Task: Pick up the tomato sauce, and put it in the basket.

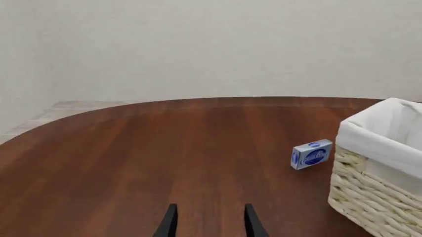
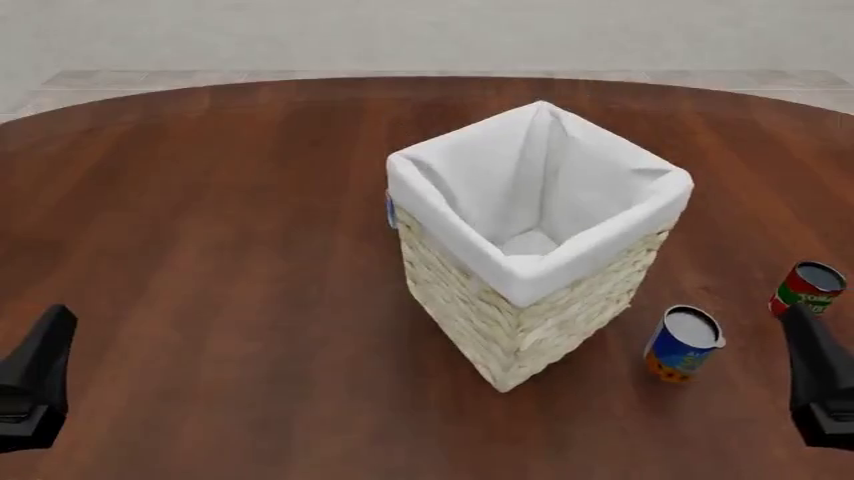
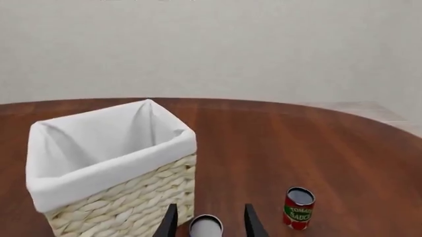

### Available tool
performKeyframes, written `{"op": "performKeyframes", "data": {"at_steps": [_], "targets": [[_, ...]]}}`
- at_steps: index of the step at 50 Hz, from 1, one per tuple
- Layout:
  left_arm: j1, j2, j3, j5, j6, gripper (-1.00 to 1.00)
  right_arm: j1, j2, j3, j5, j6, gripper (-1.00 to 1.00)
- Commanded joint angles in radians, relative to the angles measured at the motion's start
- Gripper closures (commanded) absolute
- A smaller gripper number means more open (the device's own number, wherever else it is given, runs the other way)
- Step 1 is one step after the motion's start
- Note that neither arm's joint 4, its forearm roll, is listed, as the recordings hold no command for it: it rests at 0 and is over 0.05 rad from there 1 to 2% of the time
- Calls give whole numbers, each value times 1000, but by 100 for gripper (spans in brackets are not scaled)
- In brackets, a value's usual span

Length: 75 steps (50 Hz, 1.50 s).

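Note:
The tomato sauce (image 2: 807, 288) is a small red-labelled can standing at the table's right, just beyond my right gripper (image 2: 821, 385). In the right wrist view the tomato sauce (image 3: 299, 208) stands off to one side of the open right gripper (image 3: 209, 217), apart from it. The basket (image 2: 494, 320), cream wicker with white lining, stands in the middle of the table; it also shows in the right wrist view (image 3: 125, 202) and the left wrist view (image 1: 369, 197). My left gripper (image 2: 34, 390) is low at the near left, open and empty (image 1: 209, 222).
A blue-and-orange can (image 2: 683, 343) stands between the basket and the tomato sauce; its top (image 3: 205, 229) shows between the right fingers' line of sight. A small blue box (image 1: 311, 154) lies behind the basket's far left side. The table's far edge curves ahead.

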Motion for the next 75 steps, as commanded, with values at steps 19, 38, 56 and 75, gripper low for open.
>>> {"op": "performKeyframes", "data": {"at_steps": [19,38,56,75], "targets": [[0,0,0,0,0,-100,-116,77,-193,85,-53,-100],[0,1,0,0,0,-100,-214,180,-206,8,-98,-100],[0,0,0,0,0,-100,-277,280,-169,-116,-88,-100],[0,1,0,0,0,-100,-338,425,-125,-297,-53,-100]]}}
